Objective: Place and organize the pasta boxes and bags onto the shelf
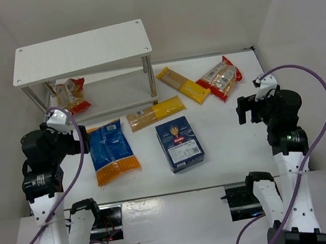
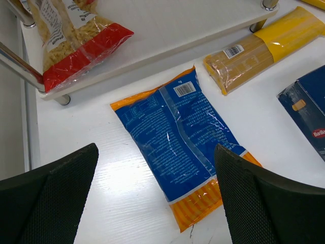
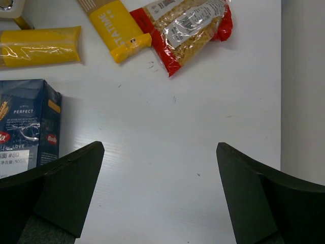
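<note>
My left fingers (image 2: 48,203): spread wide, nothing between them, hanging over the table (image 1: 227,143). Blue-and-orange bag (image 2: 177,142): flat on the table, mid-frame in my left wrist view, its lower end reaching into the gap between those fingers, touching neither. Shelved red-edged bag (image 2: 71,40): upper left of that view, on the lower board of the shelf (image 1: 80,51), which stands at the upper left of the top view. Near spaghetti bag (image 2: 264,48): upper right, on the table just in front of the shelf leg. My right fingers (image 3: 56,188): likewise spread wide and empty, bare table between them. Dark blue pasta box (image 3: 23,127): flat at the left edge of my right wrist view, just above the left-hand finger there. Far spaghetti bag (image 3: 114,28): top centre, tilted. Loose red-edged bag (image 3: 185,28): top, right of centre, beside the far spaghetti bag, well apart from my fingers.
</note>
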Robot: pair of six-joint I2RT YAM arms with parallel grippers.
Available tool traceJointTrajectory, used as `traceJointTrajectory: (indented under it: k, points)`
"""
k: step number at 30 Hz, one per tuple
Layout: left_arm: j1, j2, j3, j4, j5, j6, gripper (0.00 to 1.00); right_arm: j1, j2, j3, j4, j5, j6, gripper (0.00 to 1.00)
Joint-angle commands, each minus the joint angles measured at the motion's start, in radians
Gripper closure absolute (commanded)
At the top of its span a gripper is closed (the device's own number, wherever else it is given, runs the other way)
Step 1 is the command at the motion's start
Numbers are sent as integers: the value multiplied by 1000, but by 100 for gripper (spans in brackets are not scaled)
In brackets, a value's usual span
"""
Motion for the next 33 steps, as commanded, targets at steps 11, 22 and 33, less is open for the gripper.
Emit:
traceJointTrajectory:
  k: [11,22,33]
  points:
    - [6,-4,-9,29,11,-1,0,-7,186,71,88,124,88,0]
    - [25,-42,-18,48,-12,-21,0,-7,738,331,203,103,291,0]
    - [64,-42,-18,48,-12,-21,0,-7,1065,483,351,26,374,0]
